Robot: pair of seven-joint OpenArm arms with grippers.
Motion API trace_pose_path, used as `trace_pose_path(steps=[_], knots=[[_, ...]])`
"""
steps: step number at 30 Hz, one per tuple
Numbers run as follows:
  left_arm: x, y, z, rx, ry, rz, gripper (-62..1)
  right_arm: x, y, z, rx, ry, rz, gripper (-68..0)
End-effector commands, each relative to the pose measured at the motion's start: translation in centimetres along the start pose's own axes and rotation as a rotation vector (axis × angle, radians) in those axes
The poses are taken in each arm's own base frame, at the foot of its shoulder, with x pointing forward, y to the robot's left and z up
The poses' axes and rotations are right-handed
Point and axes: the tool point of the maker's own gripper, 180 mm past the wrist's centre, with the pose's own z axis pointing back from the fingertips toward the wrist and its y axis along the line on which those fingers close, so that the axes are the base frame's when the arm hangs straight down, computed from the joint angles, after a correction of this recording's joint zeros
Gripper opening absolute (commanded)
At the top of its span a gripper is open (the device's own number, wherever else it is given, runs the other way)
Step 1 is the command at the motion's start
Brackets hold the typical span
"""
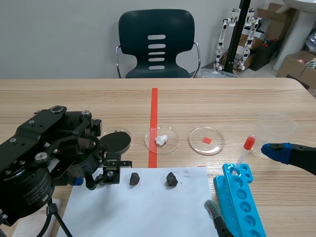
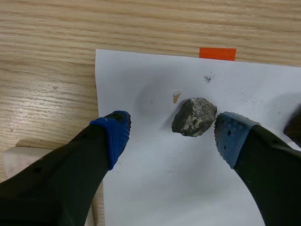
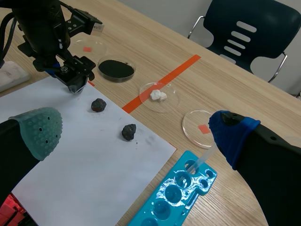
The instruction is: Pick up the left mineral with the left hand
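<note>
Plainly the left hand (image 2: 173, 134) straddles the left mineral (image 2: 194, 117). Its fingers are wide apart and hold nothing. The stone lies between them but off-centre, just beside the pad (image 2: 229, 137) on the second mineral's (image 1: 171, 179) side. It rests on the paper (image 2: 155, 188) near the far edge, toward the far-left corner, lumpy and a little longer across the gap. The second mineral sits outside that finger, so closing should miss it. The right hand (image 3: 136, 141), open and empty, hangs by the rack (image 1: 239, 197) near the bench's (image 1: 222, 103) right edge, well apart. Dishes (image 1: 116, 140) beyond the paper block nothing.
</note>
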Motion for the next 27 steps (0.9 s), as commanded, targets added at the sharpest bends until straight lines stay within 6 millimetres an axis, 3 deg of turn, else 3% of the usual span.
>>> trace_pose_path(steps=[1, 4, 13, 24, 27], knots=[[0.43, -0.24, 0.33, -0.006, -0.011, -0.001, -26.3, 1.19, -0.42, -0.23, -0.012, -0.042, 0.007, 0.4], [0.37, -0.24, 0.33, -0.006, -0.007, -0.001, -33.9, 1.19, -0.42, -0.23, -0.012, -0.042, 0.007, 0.4], [0.35, -0.28, 0.35, -0.003, -0.007, 0.013, -47.8, 1.19, -0.42, -0.23, -0.012, -0.042, 0.007, 0.4], [0.41, -0.27, 0.35, -0.003, -0.01, 0.013, -47.6, 1.19, -0.42, -0.23, -0.012, -0.042, 0.007, 0.4], [0.6, -0.27, 0.35, -0.003, -0.02, 0.013, -41.6, 1.19, -0.42, -0.23, -0.012, -0.042, 0.007, 0.4]])
